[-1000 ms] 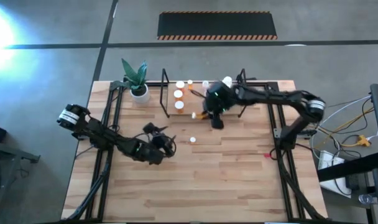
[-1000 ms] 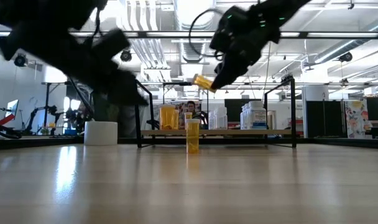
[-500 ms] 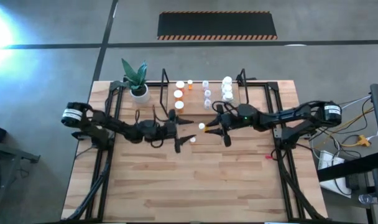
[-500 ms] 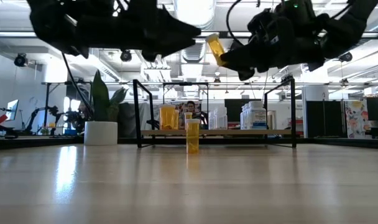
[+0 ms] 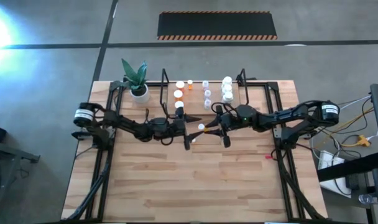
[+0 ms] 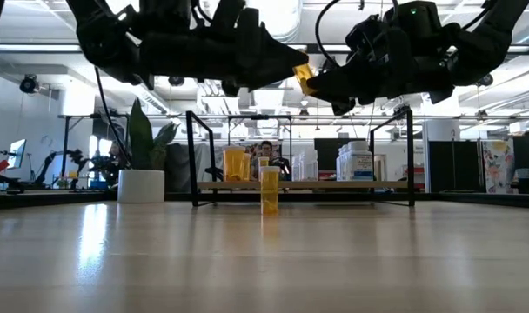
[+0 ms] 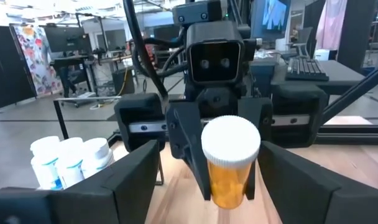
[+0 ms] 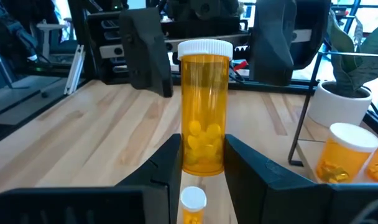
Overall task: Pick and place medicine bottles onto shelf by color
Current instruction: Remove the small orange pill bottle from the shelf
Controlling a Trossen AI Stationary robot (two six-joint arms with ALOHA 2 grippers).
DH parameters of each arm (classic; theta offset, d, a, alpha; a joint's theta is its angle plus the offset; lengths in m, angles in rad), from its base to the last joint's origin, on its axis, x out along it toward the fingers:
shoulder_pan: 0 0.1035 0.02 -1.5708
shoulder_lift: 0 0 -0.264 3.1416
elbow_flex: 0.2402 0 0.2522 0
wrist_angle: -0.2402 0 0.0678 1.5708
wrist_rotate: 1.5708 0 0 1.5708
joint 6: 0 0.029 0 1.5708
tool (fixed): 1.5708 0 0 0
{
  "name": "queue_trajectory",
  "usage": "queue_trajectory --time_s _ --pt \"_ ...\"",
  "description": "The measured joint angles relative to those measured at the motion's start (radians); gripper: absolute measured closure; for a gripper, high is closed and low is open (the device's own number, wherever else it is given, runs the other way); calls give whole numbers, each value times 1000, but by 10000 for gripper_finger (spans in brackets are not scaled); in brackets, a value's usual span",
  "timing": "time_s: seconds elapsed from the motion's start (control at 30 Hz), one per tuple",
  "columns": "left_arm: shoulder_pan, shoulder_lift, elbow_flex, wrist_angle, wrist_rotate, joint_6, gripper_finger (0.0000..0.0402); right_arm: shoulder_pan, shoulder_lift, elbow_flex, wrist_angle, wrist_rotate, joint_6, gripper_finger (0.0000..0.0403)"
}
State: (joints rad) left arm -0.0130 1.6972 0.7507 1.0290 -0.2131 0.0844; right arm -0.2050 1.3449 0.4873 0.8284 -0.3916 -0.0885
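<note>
R gripper (image 5: 209, 127) hangs above mid-table, clenched on an orange bottle (image 8: 204, 106) w/ white cap; in the R wrist view the bottle's lower body sits between the two dark fingers (image 8: 156, 171), cap end sticking out past the tips toward the other arm. In the high view its white cap and a bit of its orange body show, at the gap between the two arms, just in front of the shelf (image 5: 239, 93). L gripper (image 5: 190, 132) is level w/ it and facing it, jaws spread wide, nothing gripped: in the L wrist view its own fingers (image 7: 130, 177) stand either side of the capped end, apart from it, w/ the R gripper's fingers still the only ones on the bottle. In the low view both grippers meet high over the table, orange bottle (image 6: 304, 76) tilted between them, cap end toward the L arm. Directly below, a 2nd small orange bottle (image 6: 270, 191) stands upright alone on the table (image 5: 195, 180), in front of the shelf; it also shows under the held one in the R wrist view. On the shelf: orange bottles (image 5: 178, 94) at the L end, pale ones (image 5: 206, 93) mid, white ones (image 5: 227, 88) at the R end. Potted plant (image 5: 137, 81) sits at the table's far L corner, beside the shelf.
</note>
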Motion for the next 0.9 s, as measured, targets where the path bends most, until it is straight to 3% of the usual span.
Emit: queue_trajectory --time_s 0.33,0.53,0.77,0.9 --pt "0 3 -1 2 4 -1 223 0 0 0 0 2 2 312" --pt "0 2 -1 3 62 0 271 0 0 1 -6 0 0 307" --pt "0 2 -3 0 85 0 311 0 -1 2 -32 22 -1 269" --pt "1 -7 -1 -47 83 2 315 -14 -18 24 -174 49 -13 230"
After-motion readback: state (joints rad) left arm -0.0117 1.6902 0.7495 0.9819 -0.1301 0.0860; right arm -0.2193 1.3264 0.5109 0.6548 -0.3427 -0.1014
